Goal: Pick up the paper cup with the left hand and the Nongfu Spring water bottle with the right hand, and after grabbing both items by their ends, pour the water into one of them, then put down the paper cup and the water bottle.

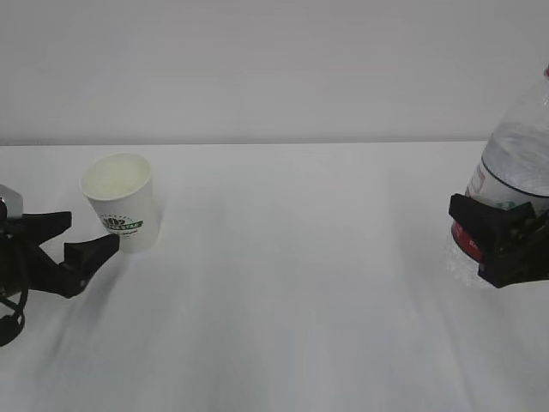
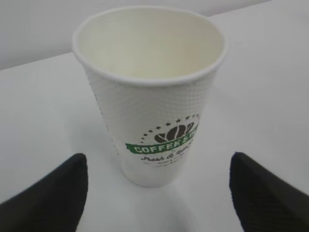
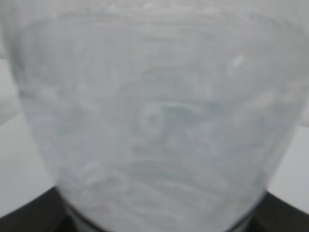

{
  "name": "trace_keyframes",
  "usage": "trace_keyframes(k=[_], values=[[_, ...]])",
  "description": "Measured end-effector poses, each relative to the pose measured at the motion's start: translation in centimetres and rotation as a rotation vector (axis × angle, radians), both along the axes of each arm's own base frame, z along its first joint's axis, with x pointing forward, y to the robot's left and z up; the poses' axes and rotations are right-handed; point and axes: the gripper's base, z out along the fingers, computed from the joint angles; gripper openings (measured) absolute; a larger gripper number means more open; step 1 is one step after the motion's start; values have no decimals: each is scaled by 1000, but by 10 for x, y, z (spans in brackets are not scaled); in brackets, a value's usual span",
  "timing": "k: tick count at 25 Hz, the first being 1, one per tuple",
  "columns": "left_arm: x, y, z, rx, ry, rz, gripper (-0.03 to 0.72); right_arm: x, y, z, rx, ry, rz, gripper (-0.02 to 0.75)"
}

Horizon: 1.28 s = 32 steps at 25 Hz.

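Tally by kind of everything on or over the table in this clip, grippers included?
Paper cup: 1
Water bottle: 1
Black grippers: 2, left gripper and right gripper
Total: 4

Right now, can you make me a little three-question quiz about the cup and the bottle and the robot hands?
1. True or false: the paper cup is lying on its side.
2. What wraps around the Nongfu Spring water bottle? A) the right hand B) the left hand C) nothing
3. Fill in: the left hand's fingers stand ____ on either side of the cup.

Key: 1 false, the cup stands upright. 2 A, its jaws are around the bottle's red label. 3 open, not touching the cup.
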Motion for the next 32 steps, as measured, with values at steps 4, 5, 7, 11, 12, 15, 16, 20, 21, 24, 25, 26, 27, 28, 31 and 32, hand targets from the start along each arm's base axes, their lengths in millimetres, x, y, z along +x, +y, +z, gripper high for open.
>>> trace_keyframes(k=[4,5,7,11,12,15,16,20,21,24,25,26,27,28,31,32], values=[[8,-1,-8,1,8,-7,691,6,1,7,3,-29,-1,451],[10,-1,-9,1,9,-12,691,9,1,9,4,-39,-1,451],[15,-1,-11,3,3,-20,691,12,1,12,0,-42,-3,451],[24,-2,-17,4,3,-30,691,16,0,13,-14,-26,-11,451],[26,-2,-19,4,5,-30,691,16,0,13,-15,-24,-11,451],[30,-3,-22,5,2,-37,691,16,0,12,-16,-22,-12,451],[32,-3,-22,5,-2,-38,691,16,0,12,-16,-22,-12,451],[40,-3,-20,6,-25,-44,691,17,0,13,-16,-22,-12,451],[42,-3,-19,6,-32,-44,691,17,0,13,-16,-22,-12,451],[44,-5,-17,0,-40,-50,691,17,0,13,-16,-22,-12,451],[45,-8,-17,-2,-41,-60,691,17,0,13,-16,-22,-12,451],[45,-11,-17,-2,-43,-67,691,17,0,13,-16,-22,-12,450],[44,-15,-17,-3,-43,-77,691,17,0,13,-16,-22,-12,451],[44,-18,-17,-4,-44,-87,691,17,0,13,-16,-22,-12,451],[48,-25,-21,-9,-44,-91,690,17,0,13,-16,-22,-12,450],[49,-26,-23,-10,-39,-88,690,17,0,13,-17,-22,-11,450]])
